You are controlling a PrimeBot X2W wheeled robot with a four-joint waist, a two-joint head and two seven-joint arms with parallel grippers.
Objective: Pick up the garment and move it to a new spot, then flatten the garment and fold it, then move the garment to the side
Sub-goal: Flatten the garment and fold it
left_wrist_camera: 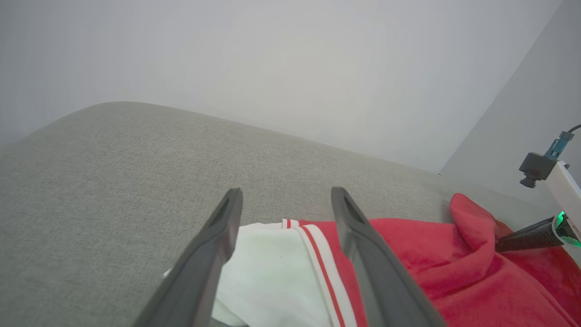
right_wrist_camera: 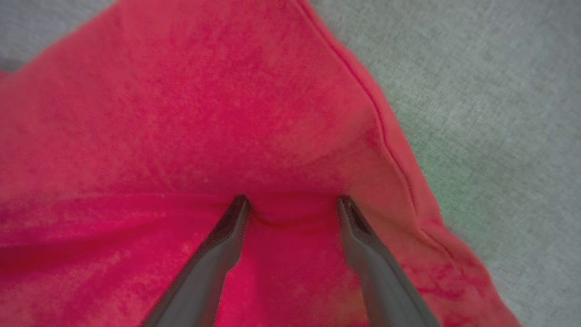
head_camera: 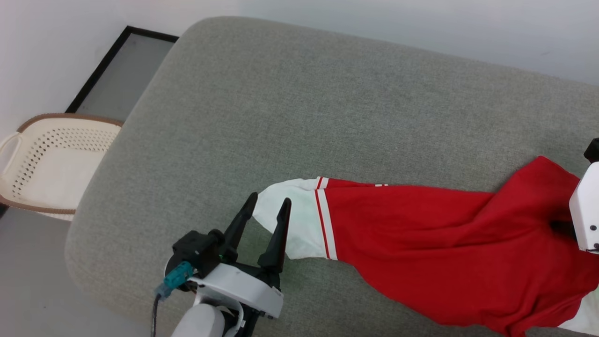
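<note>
Though rumpled, red garment point(head_camera: 444, 243), white-sleeved, stripe-trimmed.

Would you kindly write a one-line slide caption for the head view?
Left gripper, open, hovers above the white sleeve of the red garment on the grey cushion.

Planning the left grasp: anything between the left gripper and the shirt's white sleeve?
Nothing visible. The left gripper is open, and the white sleeve of the garment lies below its fingers; they are not touching it. Around them is grey cushion, with the garment's red body to the right.
</note>
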